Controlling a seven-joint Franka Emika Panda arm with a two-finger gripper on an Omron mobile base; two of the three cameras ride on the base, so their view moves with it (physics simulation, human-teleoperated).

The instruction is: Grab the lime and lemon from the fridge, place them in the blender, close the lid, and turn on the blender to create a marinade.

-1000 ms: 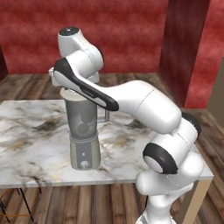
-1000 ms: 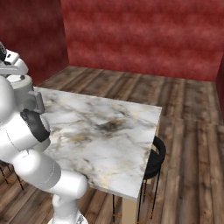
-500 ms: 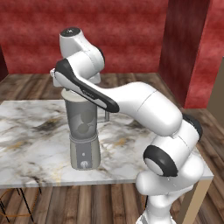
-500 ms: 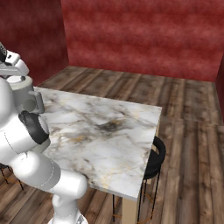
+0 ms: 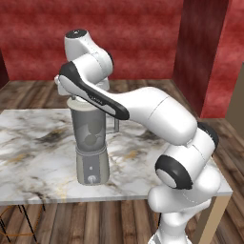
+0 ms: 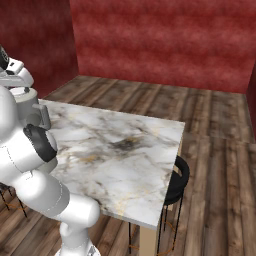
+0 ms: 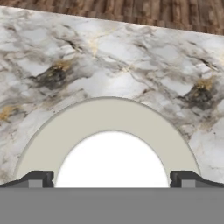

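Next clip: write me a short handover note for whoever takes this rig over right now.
End effector: holding the lid by its raised white centre.
Blender: upright on the marble table, near its front edge. Two round fruits sit inside the jar; colour cannot be told through the smoky wall. The lid is at the jar's mouth, not yet seated.
Done: fruit in, as far as visible.
Left: seat and release the lid, then turn the front knob to start the blender.

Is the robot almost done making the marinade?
Nearly. Two round fruits sit inside the blender jar, and the white lid is still being fitted onto its mouth. The gripper holds the lid by its raised centre. Left: seating and releasing the lid, then turning the front knob to start blending.
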